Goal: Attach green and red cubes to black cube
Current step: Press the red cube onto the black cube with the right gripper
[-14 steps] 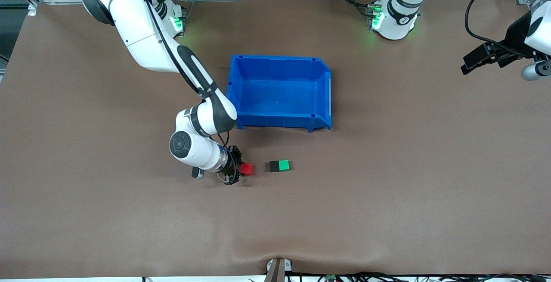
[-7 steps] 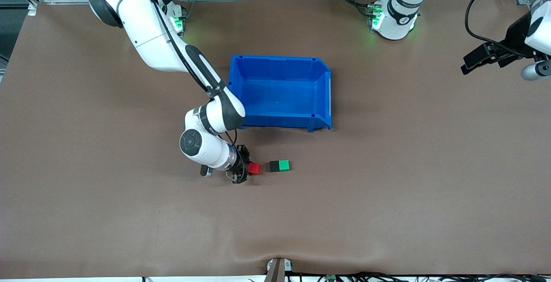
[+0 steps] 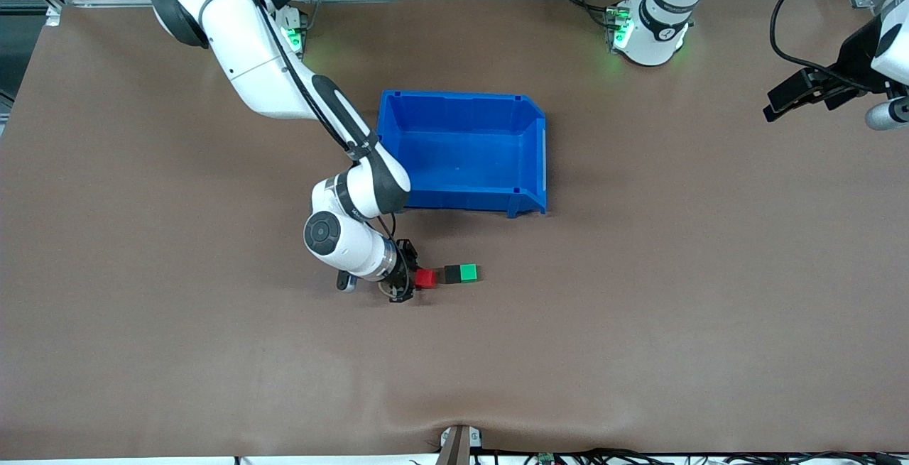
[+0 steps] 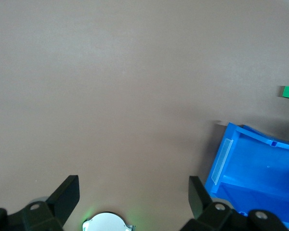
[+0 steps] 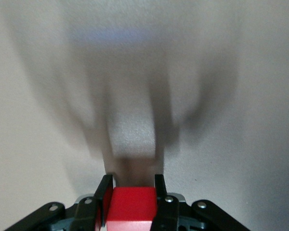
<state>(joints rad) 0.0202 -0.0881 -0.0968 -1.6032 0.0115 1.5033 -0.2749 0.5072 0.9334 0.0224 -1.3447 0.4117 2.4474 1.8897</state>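
A: What do we have, starting from our side of the table?

B: We see a wide brown matte table covering (image 3: 639,351), slightly wrinkled at the edge nearest the front camera. Partway up it sits a row of cubes: the small bright red cube (image 3: 425,278), clamped between the two black fingers of the right gripper (image 3: 412,282), then the small matte black cube (image 3: 452,274) with the small bright green cube (image 3: 468,272) touching it on the side toward the left arm's end of the table.

A: Is the red one against the black one?

B: We would say just beside it; from the front view we cannot tell whether a sliver of gap remains. In the right wrist view the red cube (image 5: 131,204) fills the space between the fingers, low over the covering.

A: And farther up?

B: The open-topped blue plastic bin (image 3: 465,106) stands farther from the front camera than the cubes. Farther still are the two white arm bases with green lights, and a cluttered metal frame with cables along the table's top edge. The left gripper (image 3: 799,96) waits, spread wide and holding nothing, over the left arm's end of the table.

A: What changed in the last second?

B: The right arm has carried the red cube toward the black one, closing most of the gap. The black and green pair has not moved, nor has the bin.
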